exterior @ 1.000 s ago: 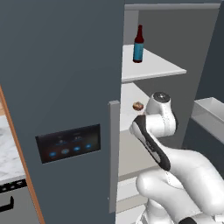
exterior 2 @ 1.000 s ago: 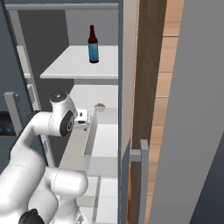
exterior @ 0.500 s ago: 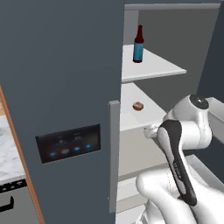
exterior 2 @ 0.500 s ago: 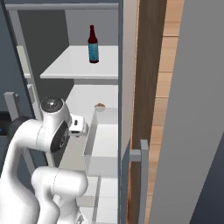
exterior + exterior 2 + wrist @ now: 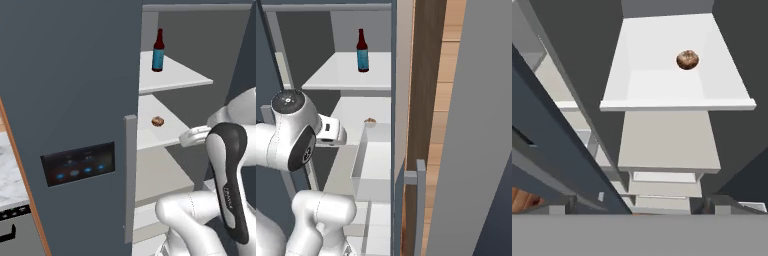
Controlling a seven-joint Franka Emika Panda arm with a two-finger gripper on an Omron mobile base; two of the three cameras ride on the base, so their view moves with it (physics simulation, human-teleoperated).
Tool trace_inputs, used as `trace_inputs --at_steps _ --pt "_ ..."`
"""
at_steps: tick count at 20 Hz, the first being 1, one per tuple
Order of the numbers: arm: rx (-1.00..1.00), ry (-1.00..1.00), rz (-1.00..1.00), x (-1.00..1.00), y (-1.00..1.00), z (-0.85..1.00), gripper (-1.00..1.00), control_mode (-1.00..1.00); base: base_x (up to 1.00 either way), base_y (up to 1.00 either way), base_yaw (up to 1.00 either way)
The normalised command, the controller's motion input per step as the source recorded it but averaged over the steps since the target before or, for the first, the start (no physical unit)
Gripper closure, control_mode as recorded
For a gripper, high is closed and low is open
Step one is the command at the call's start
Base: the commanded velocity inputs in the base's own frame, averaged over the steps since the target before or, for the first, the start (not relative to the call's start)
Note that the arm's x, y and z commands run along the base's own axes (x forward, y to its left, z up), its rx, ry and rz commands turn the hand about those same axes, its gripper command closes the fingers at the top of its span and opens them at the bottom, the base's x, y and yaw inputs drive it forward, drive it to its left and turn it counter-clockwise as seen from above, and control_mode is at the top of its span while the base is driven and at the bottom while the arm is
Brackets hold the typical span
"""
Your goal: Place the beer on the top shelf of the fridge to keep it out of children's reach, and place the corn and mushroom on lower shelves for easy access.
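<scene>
Dark slate-grey fridge with door swung open, pale interior on show. Beer upright on the top shelf (blue label facing out). Mushroom alone on one of the lower shelves, toward the back. Gripper out in front of the shelves, jaws spread wide, nothing between them.

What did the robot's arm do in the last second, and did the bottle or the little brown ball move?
The arm swung back out of the fridge, away from the mushroom on the lower shelf. It took hold of nothing and let go of nothing. The mushroom stayed put, and the beer stayed upright on the top shelf.
</scene>
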Motion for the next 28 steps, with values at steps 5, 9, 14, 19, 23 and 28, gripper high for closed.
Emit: trace_inputs --at_steps 5,9,14,19,23,28 --pt "-0.05 0.04 0.0 -0.38 0.06 0.62 -1.0 -1.0 0.0 0.0 0.0" --pt "-0.05 0.02 0.0 -0.35 0.0 0.32 -1.0 -1.0 0.0 0.0 0.0" --pt "-0.03 0.0 0.0 -0.44 0.0 0.01 -1.0 -1.0 0.0 0.0 0.0" --pt "-0.01 0.0 0.0 -0.5 0.0 -0.02 -1.0 -1.0 0.0 0.0 0.0" --pt "-0.01 0.0 0.0 -0.17 0.0 -0.02 -1.0 1.0 -0.6 0.01 0.05" --pt "0.0 0.0 0.0 0.0 0.0 0.0 -1.0 1.0 -0.84 0.29 0.18"
